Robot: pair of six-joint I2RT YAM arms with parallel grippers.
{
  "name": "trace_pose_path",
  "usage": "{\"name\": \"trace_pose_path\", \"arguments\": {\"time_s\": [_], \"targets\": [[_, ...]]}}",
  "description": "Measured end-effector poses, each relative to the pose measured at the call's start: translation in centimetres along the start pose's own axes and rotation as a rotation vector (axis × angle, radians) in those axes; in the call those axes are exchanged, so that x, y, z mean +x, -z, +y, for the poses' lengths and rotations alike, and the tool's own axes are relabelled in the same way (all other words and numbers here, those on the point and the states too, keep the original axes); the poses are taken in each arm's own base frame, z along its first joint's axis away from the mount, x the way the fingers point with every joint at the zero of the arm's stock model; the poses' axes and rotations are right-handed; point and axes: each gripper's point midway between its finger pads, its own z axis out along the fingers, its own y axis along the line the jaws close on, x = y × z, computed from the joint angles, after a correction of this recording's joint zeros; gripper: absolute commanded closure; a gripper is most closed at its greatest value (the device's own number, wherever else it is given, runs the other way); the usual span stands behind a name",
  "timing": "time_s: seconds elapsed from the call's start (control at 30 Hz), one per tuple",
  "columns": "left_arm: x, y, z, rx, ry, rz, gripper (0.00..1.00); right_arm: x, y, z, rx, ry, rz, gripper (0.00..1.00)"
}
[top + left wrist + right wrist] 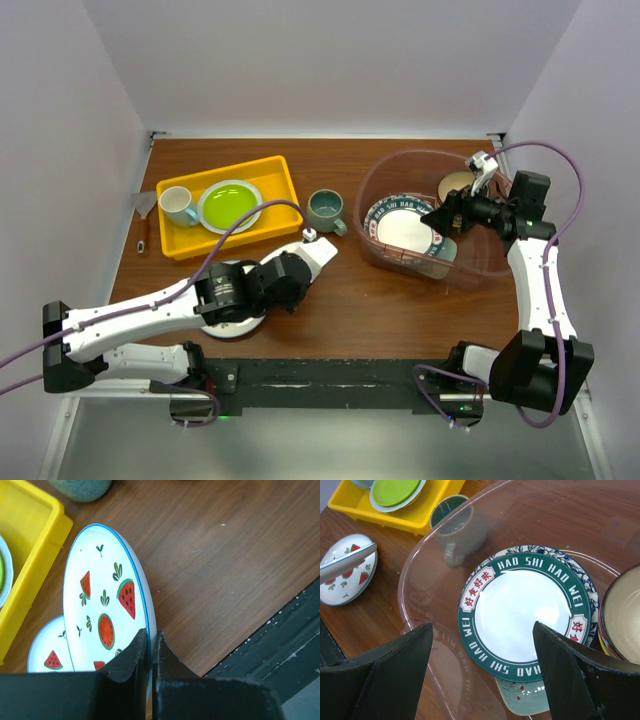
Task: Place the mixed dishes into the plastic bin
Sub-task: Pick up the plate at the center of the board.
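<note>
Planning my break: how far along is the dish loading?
Done: a green-rimmed plate, a blue-patterned plate under it and a bowl lie in the plastic bin. In hand: the left gripper grips a watermelon plate by its rim, tilted off a second one. Left: those two, the mug on the table, perhaps crockery in the yellow tray.

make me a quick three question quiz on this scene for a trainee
1. True or false: the right gripper holds a plate.
2. The left gripper is shut on: A a fork, B a watermelon plate at its rim, C a sponge?
3. Where does the grey-green mug stand?
Key: 1 false, it is open above the plastic bin. 2 B. 3 On the table, between the yellow tray and the plastic bin.
</note>
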Motion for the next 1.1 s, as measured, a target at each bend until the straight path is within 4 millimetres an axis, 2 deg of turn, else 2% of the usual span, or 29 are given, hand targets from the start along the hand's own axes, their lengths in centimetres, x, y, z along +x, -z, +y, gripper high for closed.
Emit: {"name": "trace_pose_path", "arguments": {"time_s": [0.57, 0.77, 0.93, 1.1], "targets": [[-2.7, 0.9, -3.6, 0.144, -0.204, -0.135, 1.00, -0.2, -0.2, 1.3, -0.070, 0.023, -0.013, 0.14], [-3.5, 1.0, -4.5, 0.166, -0.284, -0.179, 1.00, -0.1, -0.7, 2.6, -0.122, 0.037, -0.004, 0.14], [-4.1, 1.3, -5.5, 0.183, -0.342, -0.220, 1.00, 0.3, -1.5, 4.4, -0.183, 0.049, 0.020, 0.14], [-3.8, 1.2, -6.4, 0.193, -0.395, -0.243, 1.00, 0.8, -1.9, 6.0, -0.229, 0.052, 0.048, 0.14]]}}
